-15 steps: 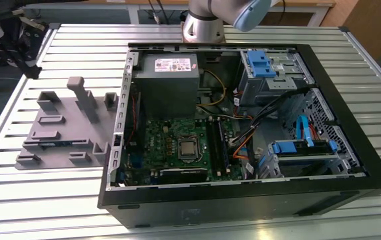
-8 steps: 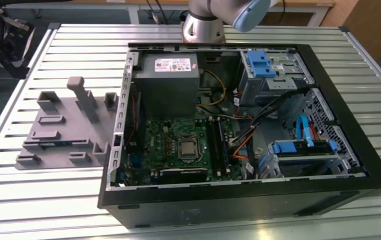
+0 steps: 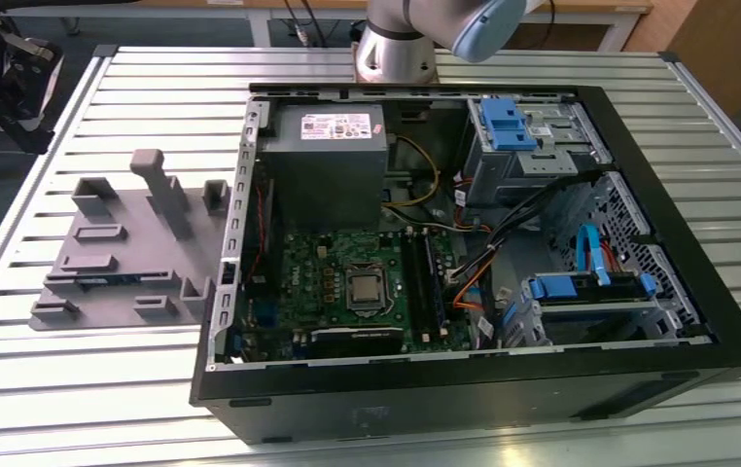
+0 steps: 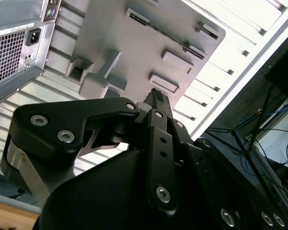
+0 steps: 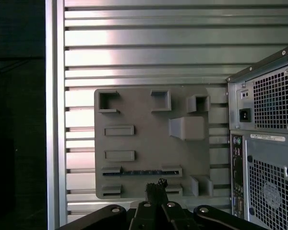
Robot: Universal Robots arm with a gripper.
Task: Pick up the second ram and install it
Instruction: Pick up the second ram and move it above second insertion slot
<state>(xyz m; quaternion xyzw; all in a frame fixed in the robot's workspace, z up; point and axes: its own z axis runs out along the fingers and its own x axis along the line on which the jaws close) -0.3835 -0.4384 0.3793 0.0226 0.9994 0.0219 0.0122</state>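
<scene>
There's the second ram [image 5: 143, 172], a thin, dark blue-green strip seen edge-on. It's standing on its long edge in a slot of the grey fixture [image 5: 144, 143], its ends tucked against two small raised blocks. In the exterior view the second ram [image 3: 101, 279] is just a bluish sliver low on the fixture [image 3: 111, 258], well apart from the motherboard [image 3: 344, 282]. The gripper [image 5: 156, 184] hangs over the fixture, tip just beside the strip in the first wrist view, jaws clenched together on nothing. The fixture sits on the slatted metal table [image 3: 86, 389], at the exterior view's left of the open computer case [image 3: 475, 389]
</scene>
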